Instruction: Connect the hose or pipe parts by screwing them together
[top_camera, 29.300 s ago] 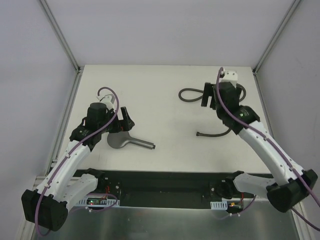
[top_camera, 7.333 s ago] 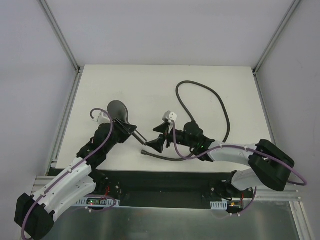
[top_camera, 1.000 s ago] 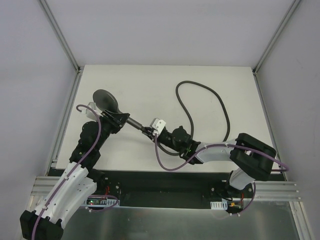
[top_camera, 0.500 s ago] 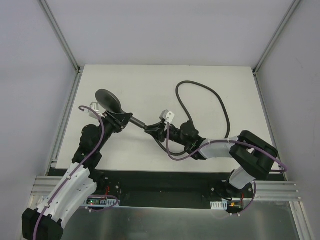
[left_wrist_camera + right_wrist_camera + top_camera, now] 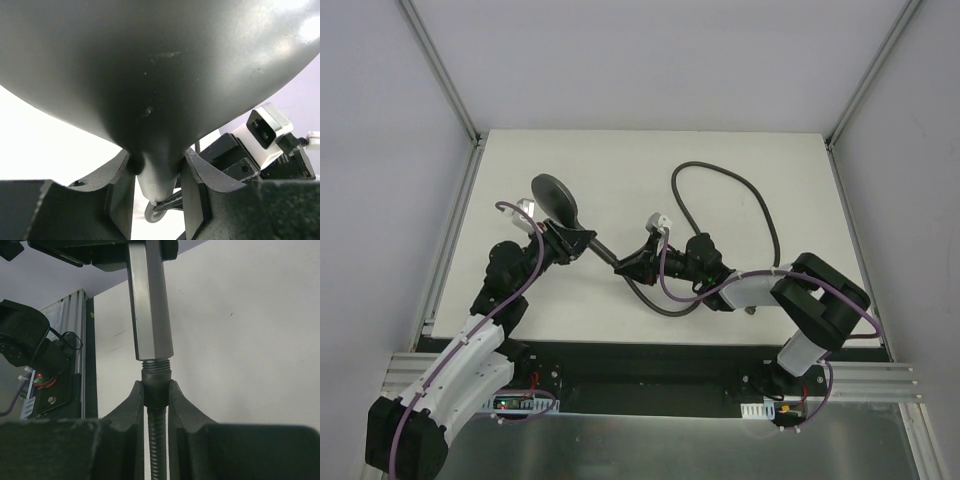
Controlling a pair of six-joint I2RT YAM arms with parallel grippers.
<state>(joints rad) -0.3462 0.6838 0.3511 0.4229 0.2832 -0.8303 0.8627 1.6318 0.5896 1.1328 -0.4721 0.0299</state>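
The dark grey shower head [image 5: 556, 195] is lifted at centre-left, its handle [image 5: 598, 245] pointing right and toward me. My left gripper [image 5: 570, 240] is shut on the handle just below the head; in the left wrist view the head [image 5: 160, 65] fills the top and the handle neck [image 5: 157, 175] sits between the fingers [image 5: 120, 197]. My right gripper [image 5: 626, 264] is shut on the hose end fitting [image 5: 156, 385], which meets the threaded tip of the handle [image 5: 148, 305] in line. The hose [image 5: 760, 215] loops back over the table's right half.
The white table [image 5: 620, 160] is bounded by aluminium rails [image 5: 450, 240] on the left and right and grey walls behind. A black strip with electronics [image 5: 520, 400] runs along the near edge between the arm bases.
Both grippers keep their hold. The shower head and the joint have shifted a little to the right, and the right wrist has rolled around the hose fitting.
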